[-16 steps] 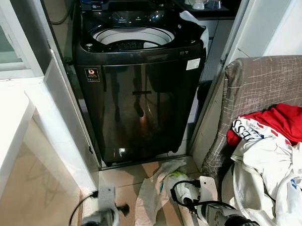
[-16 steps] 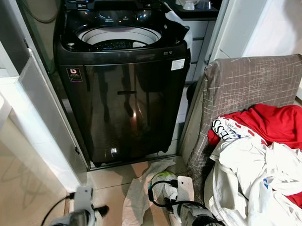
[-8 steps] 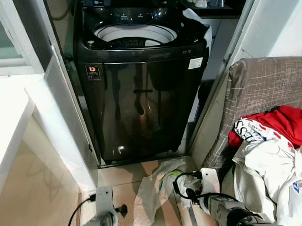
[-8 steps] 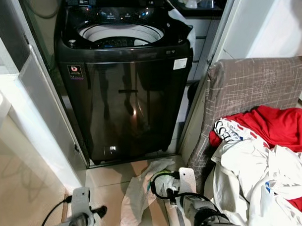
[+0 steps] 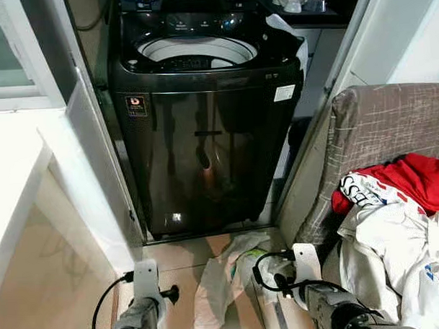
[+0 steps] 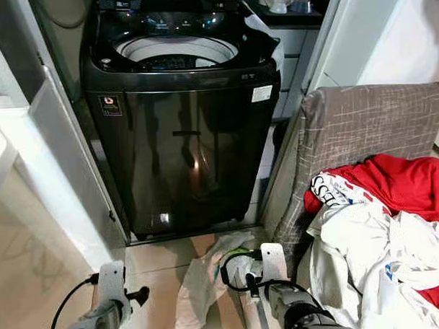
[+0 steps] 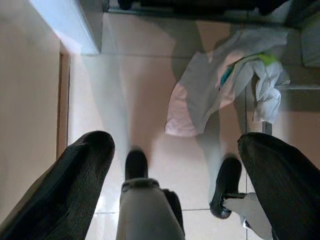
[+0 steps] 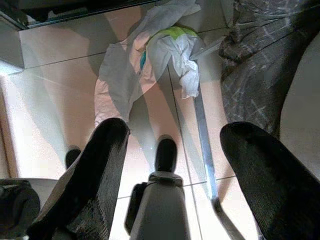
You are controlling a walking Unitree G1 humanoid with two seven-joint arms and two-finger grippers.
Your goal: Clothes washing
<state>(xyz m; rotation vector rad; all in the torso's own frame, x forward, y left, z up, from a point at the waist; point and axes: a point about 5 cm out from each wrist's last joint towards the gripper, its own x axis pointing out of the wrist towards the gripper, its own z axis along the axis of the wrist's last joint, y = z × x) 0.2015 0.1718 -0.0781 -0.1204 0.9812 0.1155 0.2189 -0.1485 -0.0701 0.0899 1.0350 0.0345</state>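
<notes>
Washing machine (image 5: 203, 122): black top-loader, standing at 12 o'clock in an alcove, lid raised, white drum rim showing.

White garment (image 5: 227, 276): lying crumpled on the tiled floor (image 5: 172, 260) just in front of the machine's base, a green patch showing at its 3 o'clock end.

Laundry pile (image 5: 395, 230): white and red clothes sitting heaped on a grey patterned chair (image 5: 377, 130) at 3 o'clock.

Left gripper (image 7: 175, 165): hanging low at 7 o'clock above the floor, fingers (image 7: 75, 180) spread wide, holding nothing.

Right gripper (image 8: 172, 165): hanging low at 5 o'clock beside the chair, fingers (image 8: 95, 175) spread wide, holding nothing; the white garment is lying beyond its fingertips.
</notes>
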